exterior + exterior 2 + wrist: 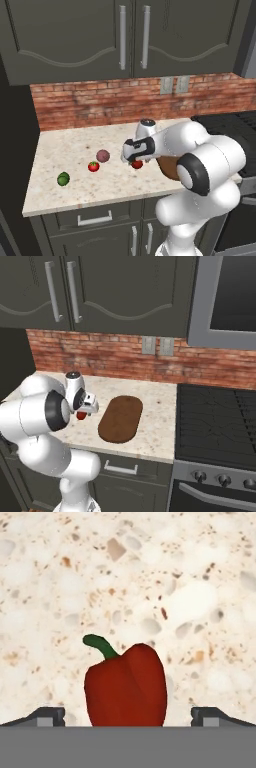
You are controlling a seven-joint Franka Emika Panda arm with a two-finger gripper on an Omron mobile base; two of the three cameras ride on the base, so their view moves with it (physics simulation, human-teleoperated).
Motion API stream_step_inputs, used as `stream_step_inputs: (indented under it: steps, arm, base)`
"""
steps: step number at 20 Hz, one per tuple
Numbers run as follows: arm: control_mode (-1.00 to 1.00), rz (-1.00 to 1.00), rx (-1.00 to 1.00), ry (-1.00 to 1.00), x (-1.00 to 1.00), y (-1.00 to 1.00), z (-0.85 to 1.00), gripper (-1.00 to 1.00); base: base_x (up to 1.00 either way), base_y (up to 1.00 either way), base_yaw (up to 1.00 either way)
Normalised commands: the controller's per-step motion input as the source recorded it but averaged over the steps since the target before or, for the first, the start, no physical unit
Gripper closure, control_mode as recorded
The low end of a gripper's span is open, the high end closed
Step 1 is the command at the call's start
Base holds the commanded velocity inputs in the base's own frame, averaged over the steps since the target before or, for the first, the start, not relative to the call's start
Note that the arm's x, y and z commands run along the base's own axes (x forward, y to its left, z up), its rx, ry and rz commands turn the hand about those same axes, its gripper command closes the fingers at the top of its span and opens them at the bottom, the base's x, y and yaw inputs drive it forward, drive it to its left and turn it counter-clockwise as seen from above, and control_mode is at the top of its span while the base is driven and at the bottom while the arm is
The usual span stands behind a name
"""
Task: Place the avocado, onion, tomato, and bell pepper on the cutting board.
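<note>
You see avocado (pixel 63 178) near surface (pixel 75 150) front-left corner, then tomato (pixel 93 166), onion (pixel 103 156). Bell pepper (pixel 125 686) lies mid-surface between your fingers (pixel 47 716), which stand wide apart, touching nothing. Cutting board (pixel 120 418) bare near surface right edge.

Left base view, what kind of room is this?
A kitchen, rendered: dark cabinets over a speckled stone counter with a brick backsplash, and a stove beside it.
</note>
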Motion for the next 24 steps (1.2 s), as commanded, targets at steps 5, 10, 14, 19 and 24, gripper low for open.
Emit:
stream_step_inputs:
  steps: [5,10,14,19,24]
  arm:
    - [-1.0,0.0,0.0,0.04,0.18,0.13,-0.24,-1.0]
    - [-1.0,0.0,0.0,0.04,0.16,0.14,-0.26,1.0]
    - [-1.0,0.0,0.0,0.01,0.08,0.04,-0.22,1.0]
    - [-1.0,0.0,0.0,-0.03,-0.05,0.0,-0.01,1.0]
    - [-1.0,0.0,0.0,-0.06,-0.21,0.0,0.2,1.0]
  base:
    - [0.0,0.0,0.0]
    - [0.0,0.0,0.0]
    - [0.0,0.0,0.0]
    - [0.0,0.0,0.0]
    - [0.0,0.0,0.0]
